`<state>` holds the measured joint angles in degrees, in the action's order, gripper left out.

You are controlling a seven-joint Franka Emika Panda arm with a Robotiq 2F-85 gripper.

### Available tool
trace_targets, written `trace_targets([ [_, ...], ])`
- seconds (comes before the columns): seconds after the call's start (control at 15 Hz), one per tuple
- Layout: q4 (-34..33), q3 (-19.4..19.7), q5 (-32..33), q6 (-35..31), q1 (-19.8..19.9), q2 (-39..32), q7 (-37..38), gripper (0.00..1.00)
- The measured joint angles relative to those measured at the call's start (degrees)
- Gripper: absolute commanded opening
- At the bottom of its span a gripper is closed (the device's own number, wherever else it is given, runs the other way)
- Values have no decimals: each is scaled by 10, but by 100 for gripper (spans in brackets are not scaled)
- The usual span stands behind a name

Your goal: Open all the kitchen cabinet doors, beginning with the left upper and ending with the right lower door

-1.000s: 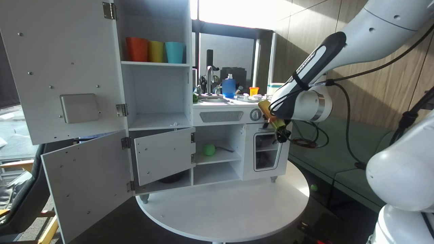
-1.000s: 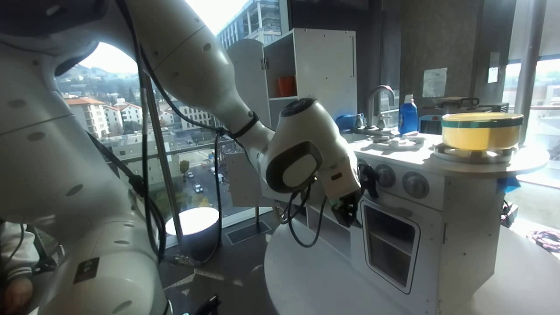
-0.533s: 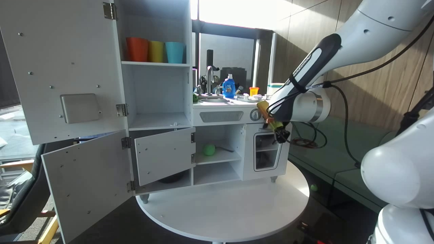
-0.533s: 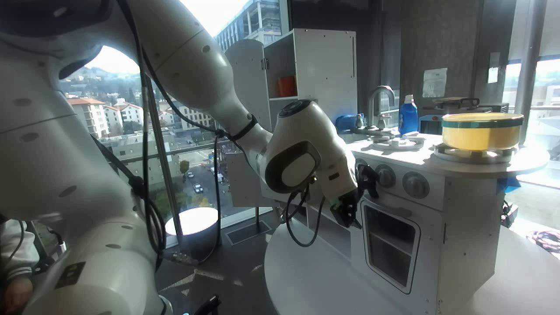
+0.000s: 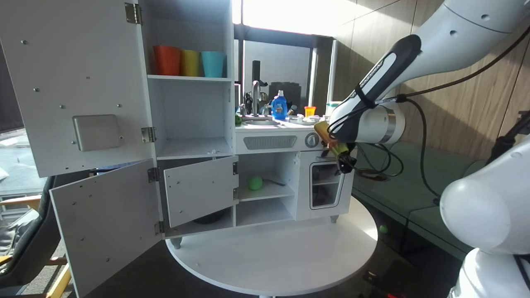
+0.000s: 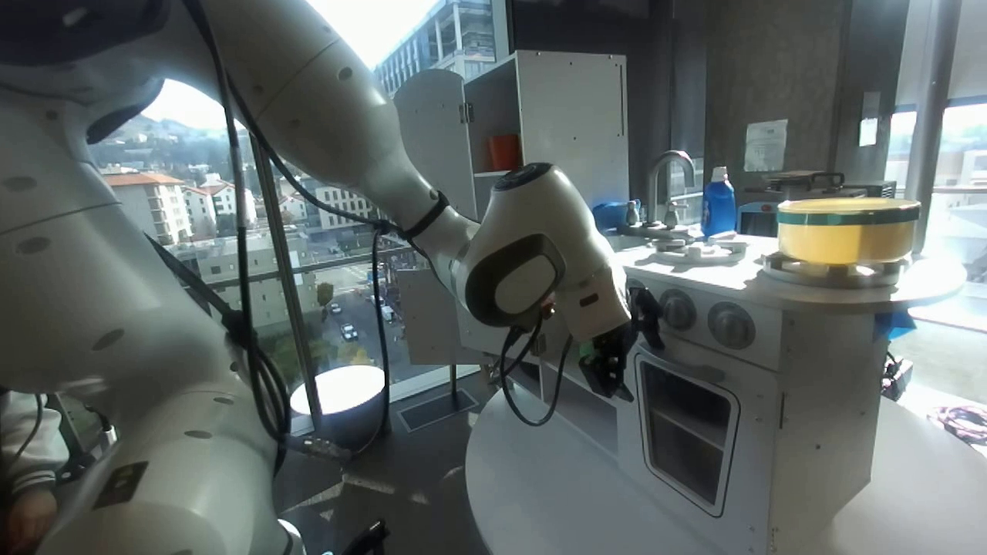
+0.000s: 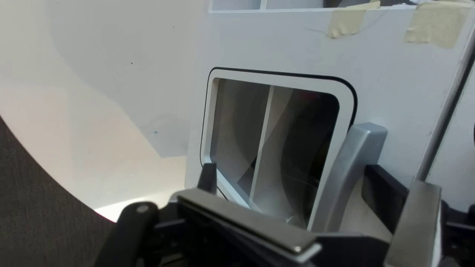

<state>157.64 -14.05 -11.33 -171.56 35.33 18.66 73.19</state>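
Observation:
The upper left door (image 5: 89, 82) and lower left door (image 5: 107, 219) of the toy kitchen stand wide open. A smaller lower door (image 5: 201, 188) beside them is partly open. The oven door (image 5: 325, 186), lower right, is shut; its window also shows in an exterior view (image 6: 686, 432) and the wrist view (image 7: 274, 148). My gripper (image 7: 293, 176) is open in front of it, also seen at the oven in both exterior views (image 5: 344, 161) (image 6: 636, 354). The grey oven handle (image 7: 345, 174) lies between the fingers, close to the right finger; contact cannot be told.
A yellow pot (image 6: 848, 231) stands on the stove top above the oven. Stove knobs (image 6: 732, 325) sit just above the oven door. Masking tape (image 7: 347, 22) is on the kitchen front. A round white table (image 5: 269, 265) bears the kitchen. Cups (image 5: 167, 60) stand on the upper shelf.
The arm has shifted only slightly; the gripper stays open at the oven handle. The doors look the same as before.

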Motion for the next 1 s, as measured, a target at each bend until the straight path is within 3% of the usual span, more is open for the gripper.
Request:
trace_targets([
  [0.2,-2,9,42,73,5,31,-2,100],
  [0.47,-1,57,76,154,-34,55,-8,100],
  [1.0,-2,104,103,161,-66,89,-6,100],
])
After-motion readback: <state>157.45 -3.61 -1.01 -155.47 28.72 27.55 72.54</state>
